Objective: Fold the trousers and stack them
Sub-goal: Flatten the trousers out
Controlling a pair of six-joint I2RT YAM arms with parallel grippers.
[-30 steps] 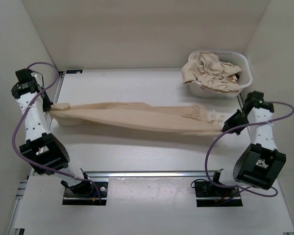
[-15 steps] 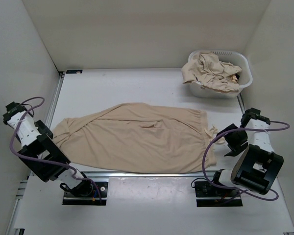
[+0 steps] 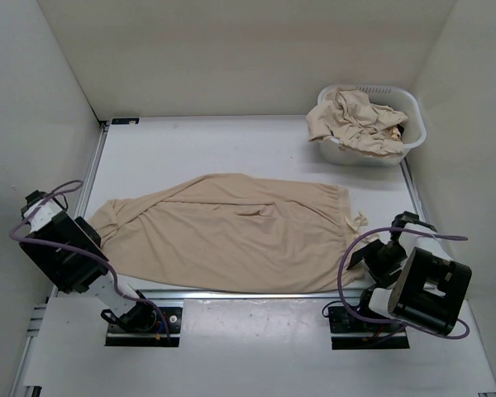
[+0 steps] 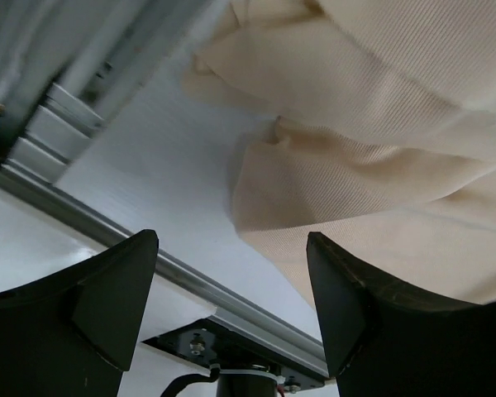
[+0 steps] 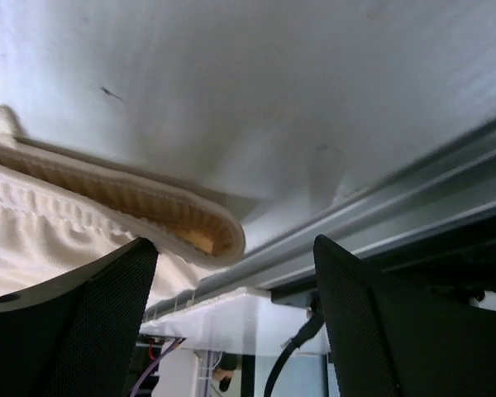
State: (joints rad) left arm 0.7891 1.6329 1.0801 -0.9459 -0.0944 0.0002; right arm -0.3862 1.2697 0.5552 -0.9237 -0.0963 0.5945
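While the trousers (image 3: pixel 231 231) lie spread, left gripper (image 4: pixel 231 241) gapes wide (empty); right gripper (image 5: pixel 234 244) likewise.

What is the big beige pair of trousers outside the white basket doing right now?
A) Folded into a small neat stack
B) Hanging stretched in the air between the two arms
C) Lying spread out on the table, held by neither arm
C: the trousers lie spread out flat on the table, and in the wrist views the left jaws and the right jaws both stand open with nothing between them.
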